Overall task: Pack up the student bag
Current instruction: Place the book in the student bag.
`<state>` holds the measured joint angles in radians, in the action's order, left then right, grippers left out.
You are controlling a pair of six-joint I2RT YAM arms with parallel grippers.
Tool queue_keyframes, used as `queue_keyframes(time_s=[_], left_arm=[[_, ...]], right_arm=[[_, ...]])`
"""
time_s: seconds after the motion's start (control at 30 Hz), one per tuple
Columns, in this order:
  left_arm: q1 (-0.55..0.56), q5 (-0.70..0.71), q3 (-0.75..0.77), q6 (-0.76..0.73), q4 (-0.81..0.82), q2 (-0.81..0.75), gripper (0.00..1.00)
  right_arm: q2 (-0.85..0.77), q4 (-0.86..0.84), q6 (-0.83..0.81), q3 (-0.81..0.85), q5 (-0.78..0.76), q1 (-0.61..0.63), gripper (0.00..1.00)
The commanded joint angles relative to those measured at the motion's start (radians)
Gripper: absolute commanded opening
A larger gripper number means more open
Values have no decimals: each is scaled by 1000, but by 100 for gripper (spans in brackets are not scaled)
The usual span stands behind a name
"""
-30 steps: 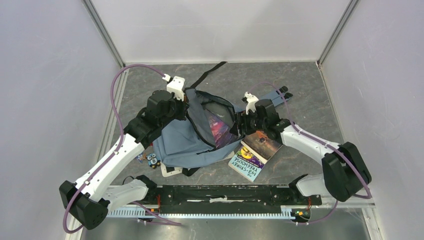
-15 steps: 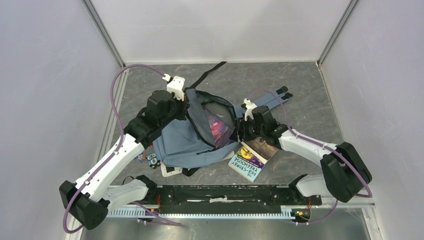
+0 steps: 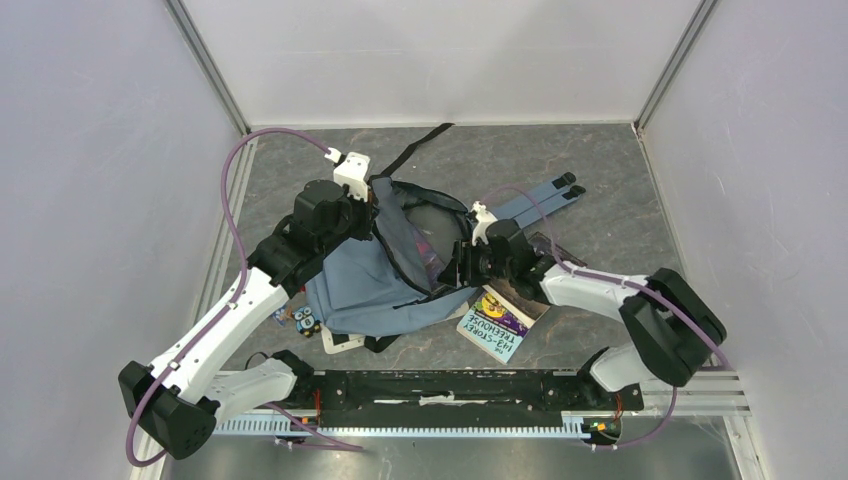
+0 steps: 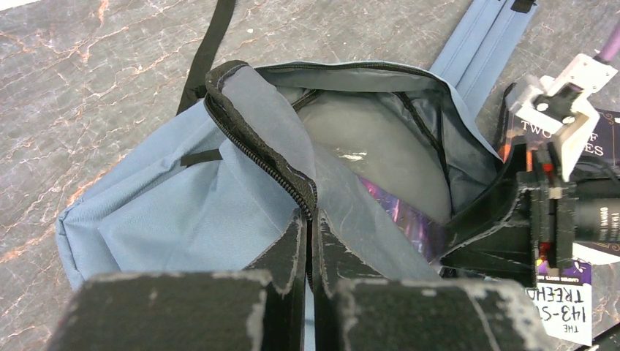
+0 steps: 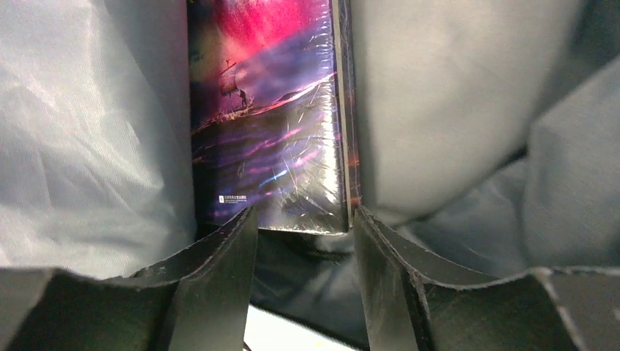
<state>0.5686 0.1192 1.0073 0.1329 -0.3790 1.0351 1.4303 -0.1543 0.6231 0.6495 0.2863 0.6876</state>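
The student bag (image 3: 360,285), grey-blue with a black zip, lies in the middle of the table with its mouth toward the right. My left gripper (image 4: 311,216) is shut on the zip edge of the bag's upper flap (image 4: 256,146) and holds the mouth open. A glossy purple book (image 5: 267,131) stands inside against the grey lining (image 5: 439,110). My right gripper (image 5: 303,216) is in the bag's mouth (image 3: 452,265), jaws apart, with the book's near edge right at its fingertips. Nothing is clamped between them.
A teal "Treehouse" book (image 3: 492,325) and a dark book (image 3: 522,298) lie right of the bag, under the right arm. Blue shoulder straps (image 3: 540,192) and a black strap (image 3: 415,150) trail to the back. An owl-patterned item (image 3: 305,320) and a white item (image 3: 340,342) lie by the bag's near-left corner.
My right gripper has moved left into the bag's mouth, its jaws have narrowed, and the purple book has stayed in place in the bag. The left arm has held still.
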Motion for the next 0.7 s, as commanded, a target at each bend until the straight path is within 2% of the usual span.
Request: queue_keyframes(time_s=[0.0, 0.23, 0.43, 0.5, 0.67], left_arm=[[-4, -18, 7, 25, 68, -4, 2], [-4, -19, 7, 25, 68, 3, 2], [-4, -11, 5, 21, 68, 4, 2], [-4, -6, 5, 19, 66, 5, 2], [-4, -6, 7, 19, 66, 4, 2]], right_arm=[[99, -191, 97, 56, 8, 40, 56], [261, -312, 160, 153, 35, 110, 52], [253, -232, 91, 177, -53, 120, 53], [208, -148, 30, 176, -128, 115, 57], [43, 74, -98, 157, -315, 81, 84]])
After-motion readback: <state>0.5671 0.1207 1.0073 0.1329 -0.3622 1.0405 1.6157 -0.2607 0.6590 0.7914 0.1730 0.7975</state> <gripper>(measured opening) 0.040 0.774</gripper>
